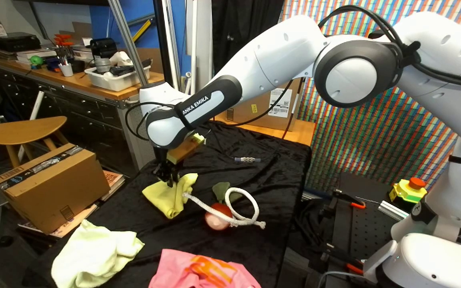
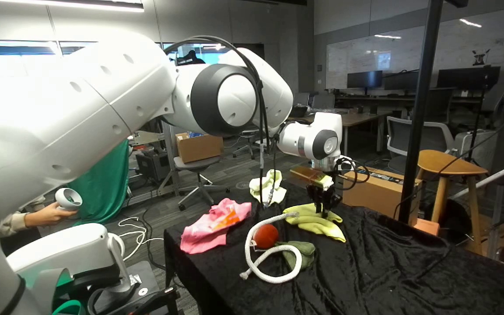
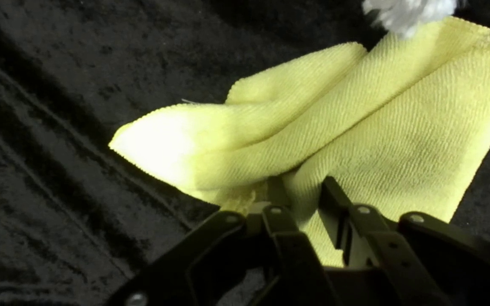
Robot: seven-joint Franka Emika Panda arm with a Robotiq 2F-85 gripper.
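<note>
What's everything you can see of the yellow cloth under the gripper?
The yellow cloth looks soft and finely ribbed. It lies crumpled in long folds on the black table cover. The gripper straddles a raised fold; whether it grips is unclear. The end of a white rope overlaps one edge.

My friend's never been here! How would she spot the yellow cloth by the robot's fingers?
Find the black-draped table, then the dark fingers pointing down at it. The rumpled yellow cloth lies right at them, by one end of the white rope. It's a deeper yellow than the pale cloth nearby.
</note>
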